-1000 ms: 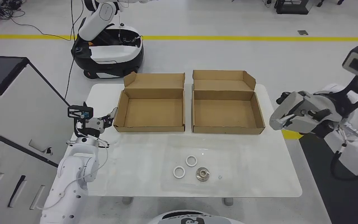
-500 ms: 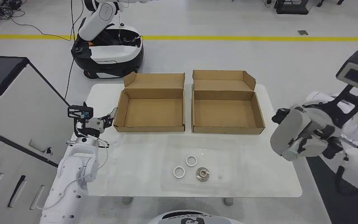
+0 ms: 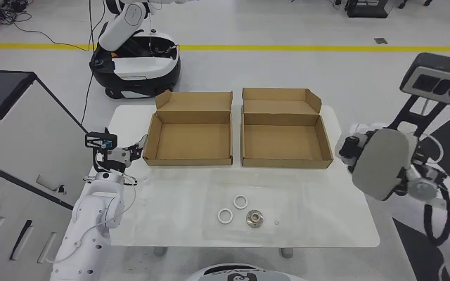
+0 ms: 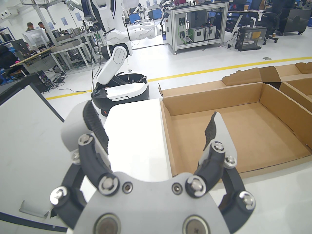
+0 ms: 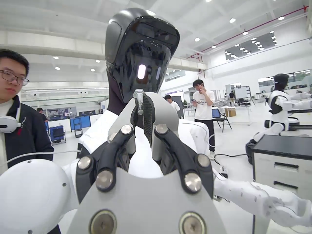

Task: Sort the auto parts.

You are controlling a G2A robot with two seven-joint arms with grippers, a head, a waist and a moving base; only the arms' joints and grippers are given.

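Right gripper (image 5: pixel 142 108) has swung upward by the table (image 3: pixel 176 204)'s right edge, clamped on bolt (image 5: pixel 139 97). Left gripper (image 4: pixel 153 120) spread wide beside left box (image 4: pixel 243 127). Rings (image 3: pixel 226 216) and hub (image 3: pixel 254 220) lie near the table's front edge.

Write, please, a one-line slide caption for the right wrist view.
The right gripper is shut on a silver threaded metal bolt, pinched between its black ribbed pads.

Threaded bolt (image 5: pixel 139 99) sat pinched at right gripper (image 5: pixel 142 104) tips. Two white rings (image 3: pixel 240 201) (image 3: pixel 225 216), metal hub (image 3: pixel 254 220) lay clustered, well apart from it.
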